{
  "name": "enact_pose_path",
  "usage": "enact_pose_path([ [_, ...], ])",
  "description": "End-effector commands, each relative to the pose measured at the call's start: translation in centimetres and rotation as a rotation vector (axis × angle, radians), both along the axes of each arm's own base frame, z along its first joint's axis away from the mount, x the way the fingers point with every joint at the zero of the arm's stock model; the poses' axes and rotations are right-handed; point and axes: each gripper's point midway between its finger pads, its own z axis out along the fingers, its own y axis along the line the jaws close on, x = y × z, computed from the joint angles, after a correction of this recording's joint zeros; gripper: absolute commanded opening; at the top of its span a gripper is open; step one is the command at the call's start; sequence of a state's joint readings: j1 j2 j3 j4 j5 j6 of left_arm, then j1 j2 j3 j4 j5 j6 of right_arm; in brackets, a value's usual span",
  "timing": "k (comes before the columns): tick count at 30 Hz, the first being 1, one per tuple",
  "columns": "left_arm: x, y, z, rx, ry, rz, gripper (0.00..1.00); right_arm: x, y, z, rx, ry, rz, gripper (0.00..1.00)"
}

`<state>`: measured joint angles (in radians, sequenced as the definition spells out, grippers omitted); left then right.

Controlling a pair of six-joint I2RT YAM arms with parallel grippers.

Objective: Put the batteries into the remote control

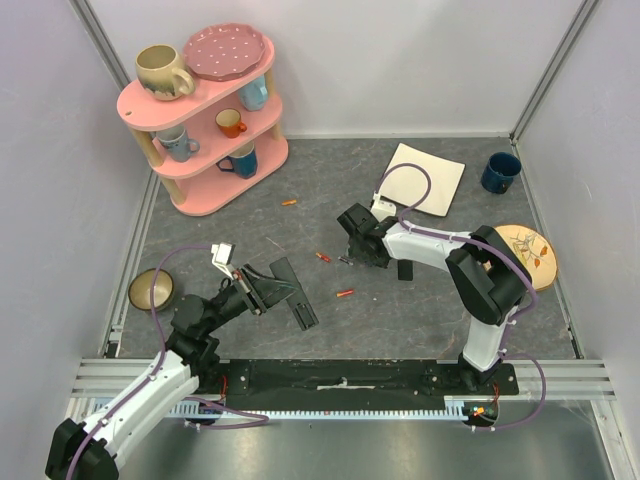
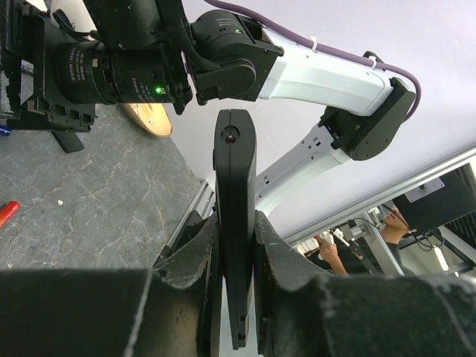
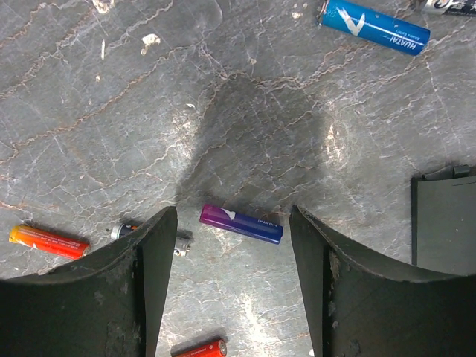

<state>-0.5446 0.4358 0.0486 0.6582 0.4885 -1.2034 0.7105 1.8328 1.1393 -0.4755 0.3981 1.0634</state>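
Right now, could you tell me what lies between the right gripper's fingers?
A purple battery lies on the grey table between the fingers of the open right gripper, ungripped; the right wrist view shows it.

The table surface (image 3: pixel 149 111) is looking like grey veined stone, matt; the purple battery (image 3: pixel 240 224) at six o'clock of the right wrist view and the blue battery (image 3: pixel 374 27) at one o'clock are wearing glossy wrappers; the fingers (image 3: pixel 149 297) of the right gripper (image 3: pixel 232 219) are showing black, grainy faces. In the left wrist view the remote control (image 2: pixel 235 149) is appearing as smooth matt black plastic; the fingers (image 2: pixel 186 268) of the left gripper (image 2: pixel 236 223) are looking rough and pitted.
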Motion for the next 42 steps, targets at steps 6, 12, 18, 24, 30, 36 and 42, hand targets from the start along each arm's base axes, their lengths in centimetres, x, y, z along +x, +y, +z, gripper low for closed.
enact_pose_path([
  [6, -0.4, 0.4, -7.5, 0.089, 0.116, 0.007, 0.02, -0.7, -0.5, -1.0, 0.008, 0.022, -0.047, 0.68],
  [12, -0.4, 0.4, -7.5, 0.089, 0.115, 0.005, 0.02, -0.9, -0.6, -1.1, 0.003, 0.028, -0.047, 0.61],
  [18, -0.4, 0.3, -7.5, 0.091, 0.116, 0.004, 0.02, -1.2, -0.8, -1.4, -0.009, 0.04, -0.044, 0.61],
  [24, -0.5, 0.3, -7.3, 0.089, 0.111, 0.001, 0.02, -1.6, -0.4, -1.6, -0.02, 0.05, -0.023, 0.58],
  [30, -0.5, 0.3, -7.5, 0.09, 0.114, -0.001, 0.02, -2.3, -0.4, -1.8, -0.035, 0.057, -0.015, 0.59],
  [36, -0.7, 0.4, -7.5, 0.083, 0.112, -0.003, 0.02, -2.5, -0.3, -1.7, -0.037, 0.058, -0.019, 0.71],
  [42, -0.8, 0.4, -7.3, 0.076, 0.108, -0.005, 0.02, -2.9, -0.3, -1.4, -0.029, 0.063, -0.032, 0.71],
])
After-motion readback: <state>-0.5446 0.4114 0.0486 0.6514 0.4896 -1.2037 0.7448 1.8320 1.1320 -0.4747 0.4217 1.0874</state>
